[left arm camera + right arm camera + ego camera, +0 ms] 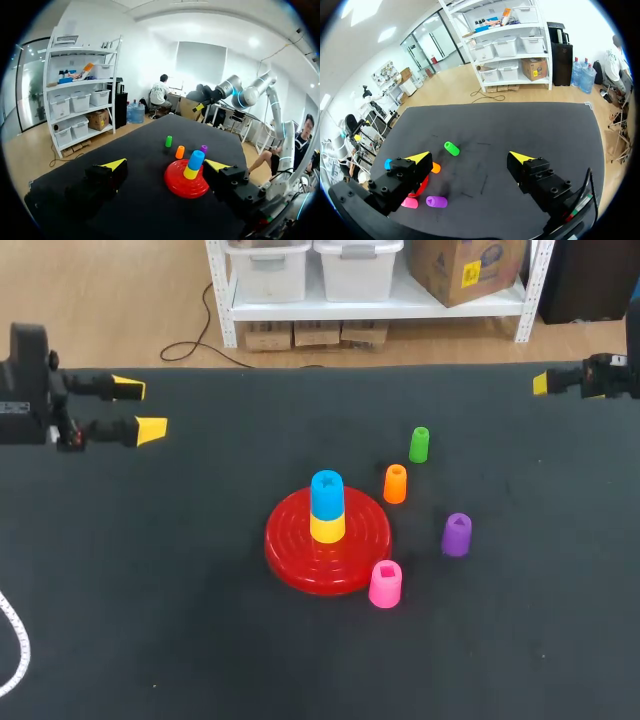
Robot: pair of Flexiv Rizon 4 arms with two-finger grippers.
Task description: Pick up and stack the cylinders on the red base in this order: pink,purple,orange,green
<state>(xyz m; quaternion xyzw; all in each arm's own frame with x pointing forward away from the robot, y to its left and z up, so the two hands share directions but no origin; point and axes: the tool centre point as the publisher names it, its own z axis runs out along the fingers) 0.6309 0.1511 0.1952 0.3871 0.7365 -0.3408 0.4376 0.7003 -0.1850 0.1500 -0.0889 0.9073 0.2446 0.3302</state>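
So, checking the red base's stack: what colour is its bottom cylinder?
Yellow cylinder, clearest in the head view.

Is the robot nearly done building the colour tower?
Not yet. The red base holds only a yellow cylinder with a blue cylinder on top. The pink cylinder, purple cylinder, orange cylinder and green cylinder all stand on the table beside it. Nothing is in hand: the left gripper and right gripper are open and empty. All four remain, pink first.

Black, perhaps cloth-covered table (150, 640)
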